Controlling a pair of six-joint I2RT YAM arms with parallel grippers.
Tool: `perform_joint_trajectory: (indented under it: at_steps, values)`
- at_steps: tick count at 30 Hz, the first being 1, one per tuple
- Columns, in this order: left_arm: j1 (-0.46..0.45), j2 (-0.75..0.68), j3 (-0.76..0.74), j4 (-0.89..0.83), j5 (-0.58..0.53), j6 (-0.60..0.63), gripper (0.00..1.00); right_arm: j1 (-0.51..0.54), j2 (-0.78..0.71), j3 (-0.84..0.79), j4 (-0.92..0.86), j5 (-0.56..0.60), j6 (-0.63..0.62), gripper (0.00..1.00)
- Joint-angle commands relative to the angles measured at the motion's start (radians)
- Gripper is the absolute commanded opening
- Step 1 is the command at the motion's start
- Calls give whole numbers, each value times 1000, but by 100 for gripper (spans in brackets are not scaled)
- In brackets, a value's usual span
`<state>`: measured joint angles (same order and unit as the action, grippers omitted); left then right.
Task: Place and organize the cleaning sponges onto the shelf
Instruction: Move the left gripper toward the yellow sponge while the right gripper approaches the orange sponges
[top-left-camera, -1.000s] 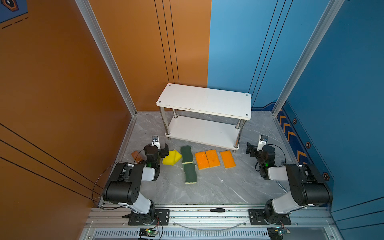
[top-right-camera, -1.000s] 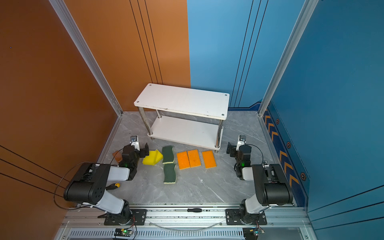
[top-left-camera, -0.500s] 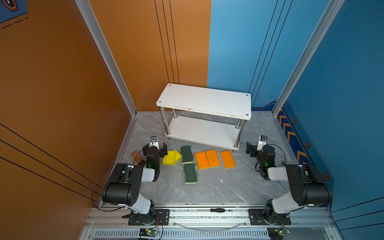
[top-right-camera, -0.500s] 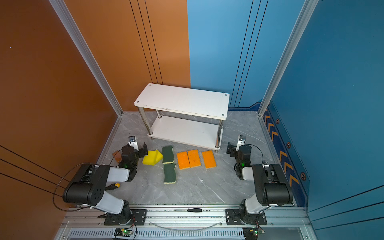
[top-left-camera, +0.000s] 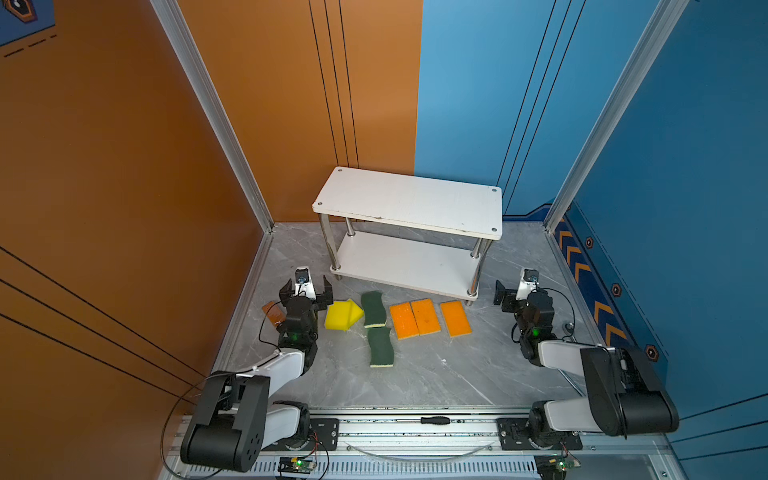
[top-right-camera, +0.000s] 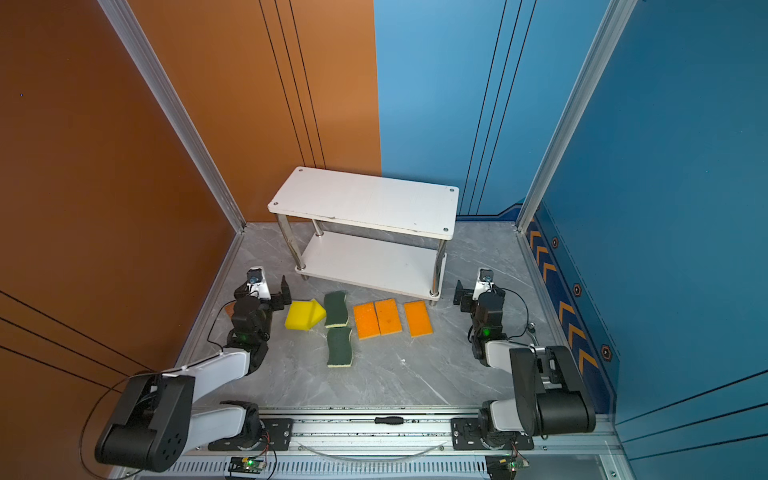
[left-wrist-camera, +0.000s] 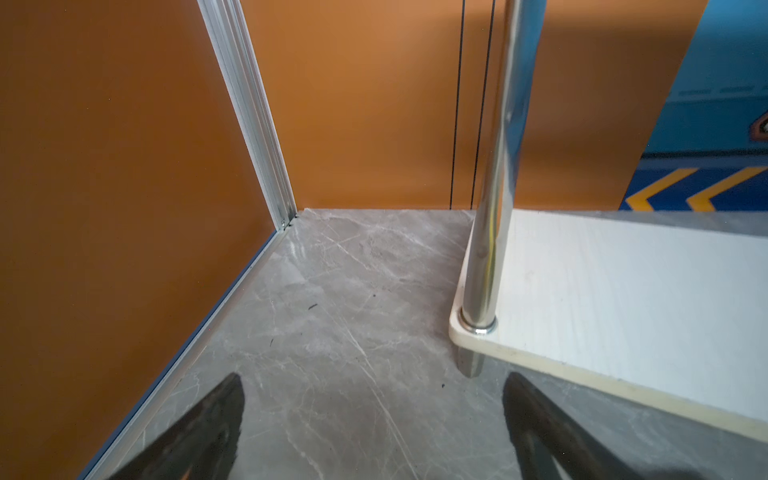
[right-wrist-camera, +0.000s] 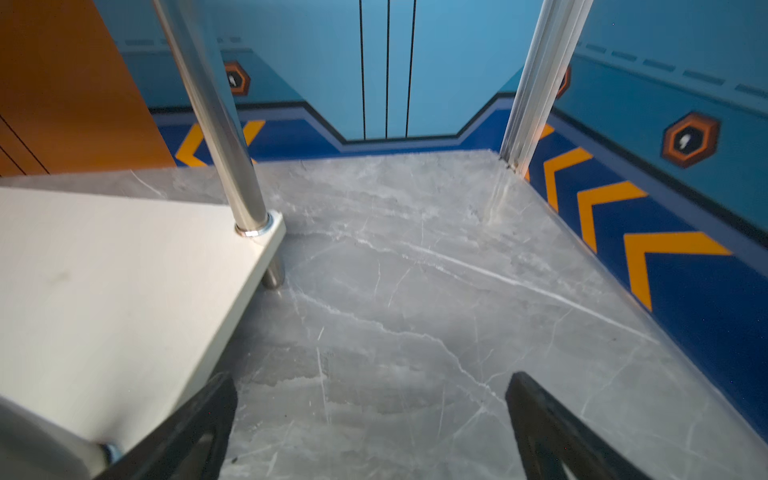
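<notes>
- Lying mid-worktop, just before the shelf: yellow, dark-green and orange cleaning sponges.
- Left gripper, right gripper: jaws wide apart, holding nothing.

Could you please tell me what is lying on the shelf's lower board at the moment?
Nothing: the lower board looks bare along its front, and both wrist views show bare ends. The top board hides its rear middle from above.

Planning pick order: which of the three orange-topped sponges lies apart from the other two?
The rightmost orange-topped rectangular foam sponge in both top views; the other two lie side by side, touching.
</notes>
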<state>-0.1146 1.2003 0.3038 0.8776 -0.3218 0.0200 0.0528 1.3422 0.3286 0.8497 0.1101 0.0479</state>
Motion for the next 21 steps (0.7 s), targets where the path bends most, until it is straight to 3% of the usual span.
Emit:
perform_joint_trajectory:
  at_steps: [1, 12, 16, 21]
  values:
    - [-11, -76, 41, -160, 6, -57, 98, 8, -130, 23, -177, 14, 6, 100]
    - [-90, -247, 102, -506, 7, -226, 98, 56, -513, 190, -768, -199, 141, 100]
    - [-130, -261, 130, -615, 12, -251, 98, 141, -537, 233, -879, -207, 188, 100]
    - [-167, -259, 154, -733, 15, -318, 98, 239, -447, 364, -1111, -271, 227, 100]
